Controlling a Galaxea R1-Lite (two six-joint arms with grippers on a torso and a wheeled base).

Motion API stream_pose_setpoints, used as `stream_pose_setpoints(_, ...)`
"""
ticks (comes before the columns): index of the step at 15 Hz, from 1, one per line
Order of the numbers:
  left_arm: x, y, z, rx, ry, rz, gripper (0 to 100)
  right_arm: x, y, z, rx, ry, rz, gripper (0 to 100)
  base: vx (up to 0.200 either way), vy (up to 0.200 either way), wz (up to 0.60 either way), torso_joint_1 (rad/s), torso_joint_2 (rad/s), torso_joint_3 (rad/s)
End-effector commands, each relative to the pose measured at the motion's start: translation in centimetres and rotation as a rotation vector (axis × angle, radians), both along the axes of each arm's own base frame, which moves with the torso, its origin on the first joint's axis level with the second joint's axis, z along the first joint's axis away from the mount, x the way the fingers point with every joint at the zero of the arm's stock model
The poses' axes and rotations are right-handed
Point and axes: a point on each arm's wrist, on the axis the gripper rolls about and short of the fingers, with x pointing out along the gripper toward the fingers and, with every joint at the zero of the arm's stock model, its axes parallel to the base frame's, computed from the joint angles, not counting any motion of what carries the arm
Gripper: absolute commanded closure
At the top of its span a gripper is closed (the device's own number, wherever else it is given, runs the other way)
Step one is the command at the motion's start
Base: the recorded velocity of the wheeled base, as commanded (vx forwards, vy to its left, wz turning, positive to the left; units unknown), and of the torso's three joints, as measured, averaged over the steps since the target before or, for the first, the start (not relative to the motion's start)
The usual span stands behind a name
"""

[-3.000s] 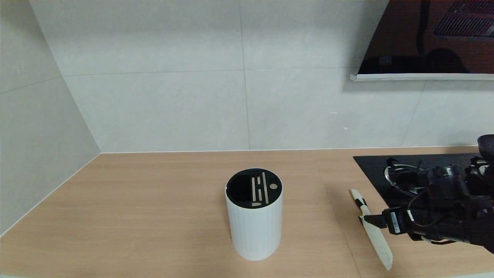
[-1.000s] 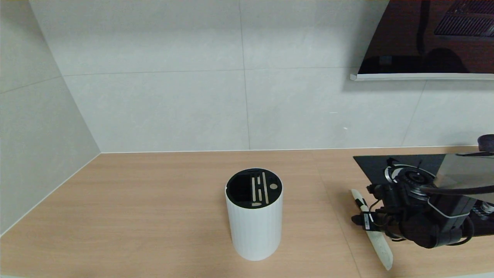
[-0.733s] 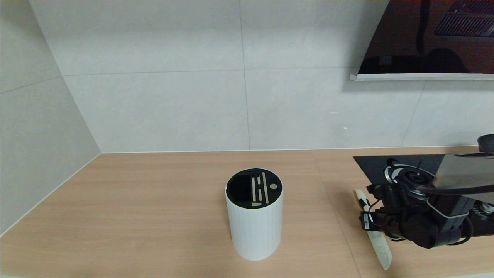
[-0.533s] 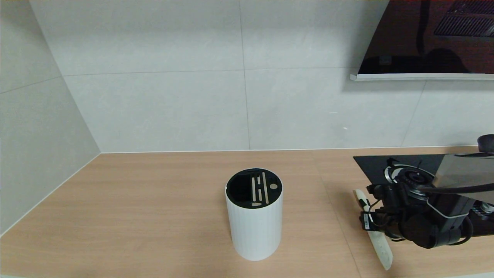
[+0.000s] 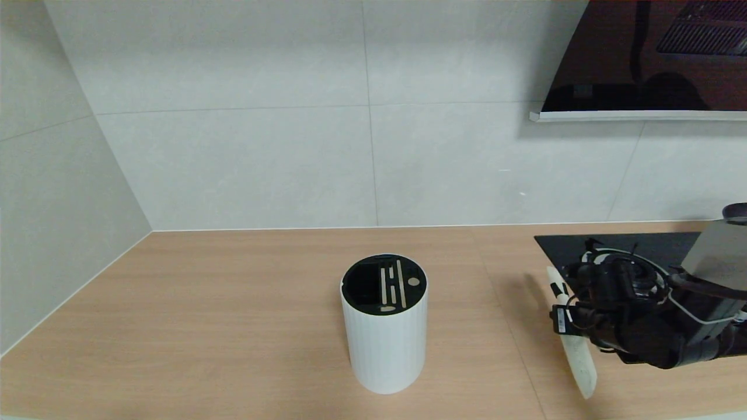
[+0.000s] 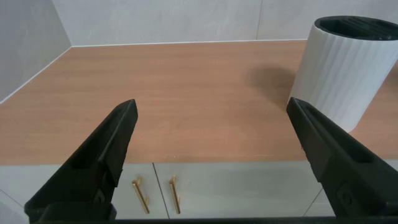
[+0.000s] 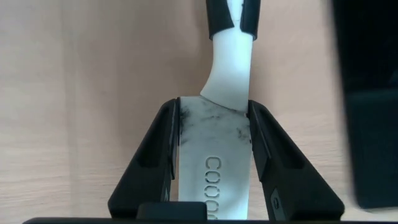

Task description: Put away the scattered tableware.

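A white knife (image 5: 579, 363) with a black band on its handle is held at its blade, just left of the stove. My right gripper (image 5: 569, 324) is shut on it. In the right wrist view the marbled blade of the knife (image 7: 214, 146) sits clamped in the right gripper (image 7: 212, 118), one black finger on each side, with the handle pointing away. A white ribbed knife holder (image 5: 384, 324) with a black slotted top stands mid-counter, to the left of the knife. My left gripper (image 6: 211, 109) hangs open in front of the counter's edge, with the knife holder (image 6: 342, 68) off to one side.
A black gas stove (image 5: 560, 248) lies at the counter's right end, under a dark range hood (image 5: 642, 58). Tiled walls close the back and left. Bare wooden counter (image 5: 233, 303) stretches left of the holder. Cabinet doors with brass handles (image 6: 140, 193) sit below the counter edge.
The right arm turned at the wrist, closed on the knife and has now moved it a little up and away from the counter's front edge. The holder has not moved.
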Motion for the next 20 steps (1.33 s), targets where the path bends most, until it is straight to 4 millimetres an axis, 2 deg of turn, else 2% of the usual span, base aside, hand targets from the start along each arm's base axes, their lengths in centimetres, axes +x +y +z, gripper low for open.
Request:
stream_pose_setpoints(1,0.0,0.0,0.0,0.0,0.0,0.0,0,-1.6,0.0,5.3,0.021,-0.137,0.008,100,0.0,0.0,0.0,0.0,0.0,0.0)
stream_pose_setpoints(3,0.0,0.0,0.0,0.003,-0.002,0.0,0,-2.7,0.1,7.5,0.026,-0.2,0.019,100,0.0,0.0,0.0,0.0,0.0,0.0)
stream_pose_setpoints(4,0.0,0.0,0.2,0.008,-0.012,-0.001,0,-3.8,0.4,9.8,0.037,-0.269,0.043,100,0.0,0.0,0.0,0.0,0.0,0.0)
stream_pose_setpoints(5,-0.2,0.0,0.8,0.006,-0.04,-0.003,0,-4.3,0.6,10.7,0.039,-0.296,0.05,100,0.0,0.0,0.0,0.0,0.0,0.0)
stream_pose_setpoints(6,-0.9,-0.1,2.8,0.0,-0.1,-0.027,0,-5.1,0.8,12.6,0.044,-0.359,0.068,100,0.0,0.0,0.0,0.0,0.0,0.0)
stream_pose_setpoints(8,-0.9,-0.4,4.7,0.015,-0.02,-0.21,0,-5.9,0.5,14.8,0.0,-0.432,0.093,100,0.0,0.0,0.0,0.0,0.0,0.0)
stream_pose_setpoints(10,0.7,-0.8,9.0,0.007,0.05,-0.364,0,-5.9,0.4,17.2,-0.004,-0.517,0.158,100,0.0,0.0,0.0,0.0,0.0,0.0)
stream_pose_setpoints(12,3.4,-1.1,14.5,-0.002,0.073,-0.502,0,-5.7,1.4,19.4,0.018,-0.577,0.203,100,0.0,0.0,0.0,0.0,0.0,0.0)
stream_pose_setpoints(14,6.6,-1.6,17.6,-0.022,0.112,-0.687,0,-5.9,2.5,20.5,0.065,-0.615,0.322,100,0.0,0.0,0.0,0.0,0.0,0.0)
stream_pose_setpoints(16,10.5,-3.0,19.0,-0.053,0.193,-0.818,0,-6.1,4.2,21.6,0.105,-0.646,0.438,100,0.0,0.0,0.0,0.0,0.0,0.0)
stream_pose_setpoints(18,14.0,-5.2,19.3,-0.09,0.243,-0.924,0,-6.6,6.7,21.4,0.137,-0.617,0.518,100,0.0,0.0,0.0,0.0,0.0,0.0)
stream_pose_setpoints(19,16.8,-6.9,18.5,-0.096,0.258,-0.964,0,-7.3,8.7,20.9,0.146,-0.577,0.571,100,0.0,0.0,0.0,0.0,0.0,0.0)
stream_pose_setpoints(20,18.4,-7.8,17.5,-0.097,0.276,-0.975,0,-7.7,9.8,21.0,0.14,-0.567,0.575,100,0.0,0.0,0.0,0.0,0.0,0.0)
